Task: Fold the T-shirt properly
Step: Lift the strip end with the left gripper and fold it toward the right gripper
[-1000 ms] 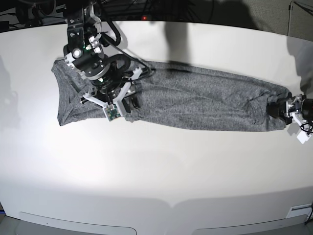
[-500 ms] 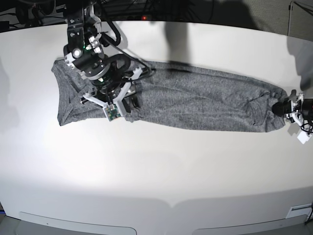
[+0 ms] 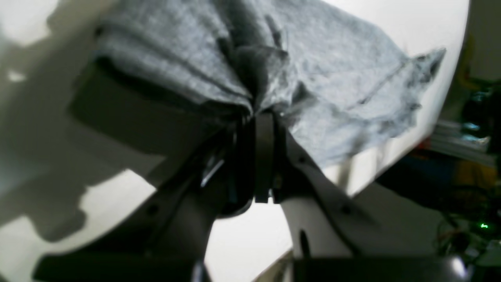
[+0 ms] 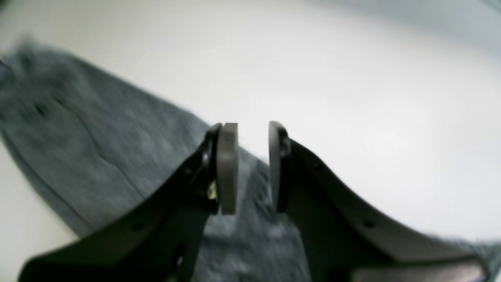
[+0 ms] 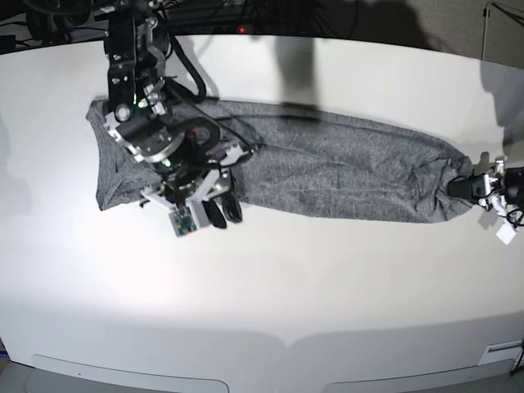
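Observation:
The heather-grey T-shirt (image 5: 327,168) lies stretched in a long band across the white table, left to right in the base view. My left gripper (image 5: 461,187) is at its right end, shut on a bunched tip of the cloth. The left wrist view shows the fabric (image 3: 332,78) gathered into the closed left gripper (image 3: 260,117). My right gripper (image 5: 223,214) hovers over the shirt's near edge toward the left end. In the right wrist view the right gripper (image 4: 252,164) stands open by a narrow gap, nothing between its pads, with the shirt (image 4: 98,149) below.
The white table (image 5: 286,286) runs wide in front of the shirt. Its right edge lies close to my left gripper. Dark equipment and cables (image 5: 246,16) line the far edge. Clutter beyond the table edge (image 3: 450,156) shows in the left wrist view.
My left gripper went from open to shut on the shirt's right end and drew it into a point. My right arm shifted toward the shirt's near edge.

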Tool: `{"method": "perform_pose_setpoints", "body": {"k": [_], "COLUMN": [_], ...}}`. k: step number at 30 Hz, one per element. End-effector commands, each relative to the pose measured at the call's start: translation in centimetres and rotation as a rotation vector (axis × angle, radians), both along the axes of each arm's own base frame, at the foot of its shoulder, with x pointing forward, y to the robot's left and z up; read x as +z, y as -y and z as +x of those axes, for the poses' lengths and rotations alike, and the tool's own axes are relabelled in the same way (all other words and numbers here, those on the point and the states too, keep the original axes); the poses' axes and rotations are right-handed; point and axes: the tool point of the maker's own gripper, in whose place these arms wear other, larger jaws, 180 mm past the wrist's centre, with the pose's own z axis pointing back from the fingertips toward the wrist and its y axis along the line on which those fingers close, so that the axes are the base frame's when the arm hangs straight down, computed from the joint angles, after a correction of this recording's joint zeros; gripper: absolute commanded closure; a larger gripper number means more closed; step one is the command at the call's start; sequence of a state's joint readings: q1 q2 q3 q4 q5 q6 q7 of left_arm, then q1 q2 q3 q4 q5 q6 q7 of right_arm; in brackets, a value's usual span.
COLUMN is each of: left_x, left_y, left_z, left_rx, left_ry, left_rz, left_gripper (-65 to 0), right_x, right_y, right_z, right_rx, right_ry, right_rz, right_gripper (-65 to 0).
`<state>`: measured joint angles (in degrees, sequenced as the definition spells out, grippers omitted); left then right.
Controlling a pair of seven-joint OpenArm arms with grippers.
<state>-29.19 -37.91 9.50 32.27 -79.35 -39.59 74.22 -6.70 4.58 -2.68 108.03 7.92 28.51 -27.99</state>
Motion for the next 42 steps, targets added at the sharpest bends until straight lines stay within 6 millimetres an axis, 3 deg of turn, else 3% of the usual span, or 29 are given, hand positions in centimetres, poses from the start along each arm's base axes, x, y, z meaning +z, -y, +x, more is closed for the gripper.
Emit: {"method": "perform_pose_setpoints", "body": {"k": [1, 5, 9, 16, 20, 27, 36, 42], "left_x": [2.1, 3.0, 2.6, 1.8, 2.3, 4.3, 3.8, 4.4], "left_y": [-0.4, 0.7, 2.9, 8.4, 11.1, 14.5, 18.0, 20.6], "left_z": [1.4, 2.0, 2.1, 2.0, 2.2, 2.7, -1.8, -1.6], "left_rx": [0.003, -0.013, -0.05, -0.126, -0.186, -0.271, -0.386, -0.38], "left_ry": [0.06, 0.09, 0.09, 0.073, 0.096, 0.178, 0.214, 0.249], "left_rz": [-0.022, -0.055, -0.085, -0.176, -0.211, -0.248, -0.274, -0.329], "left_gripper": [0.0, 0.0, 0.0, 0.0, 0.0, 0.0, 0.0, 0.0], "right_x": [2.6, 5.3, 7.4, 11.8, 13.6, 14.0, 14.1, 14.0], "right_y": [-0.3, -0.7, -1.4, -1.3, -1.3, -1.0, -0.6, -0.7], "right_z": [1.1, 3.1, 3.9, 2.6, 1.9, 2.2, 2.5, 2.5], "right_rx": [0.003, 0.003, 0.002, 0.008, 0.007, -0.014, -0.031, -0.027], "right_ry": [0.081, 0.154, 0.193, 0.285, 0.328, 0.336, 0.343, 0.334], "right_rz": [0.038, 0.056, 0.074, 0.044, 0.036, 0.04, 0.013, 0.015], "right_gripper": [-14.1, -14.1, -14.1, -14.1, -14.1, -14.1, -14.1, -14.1]}}
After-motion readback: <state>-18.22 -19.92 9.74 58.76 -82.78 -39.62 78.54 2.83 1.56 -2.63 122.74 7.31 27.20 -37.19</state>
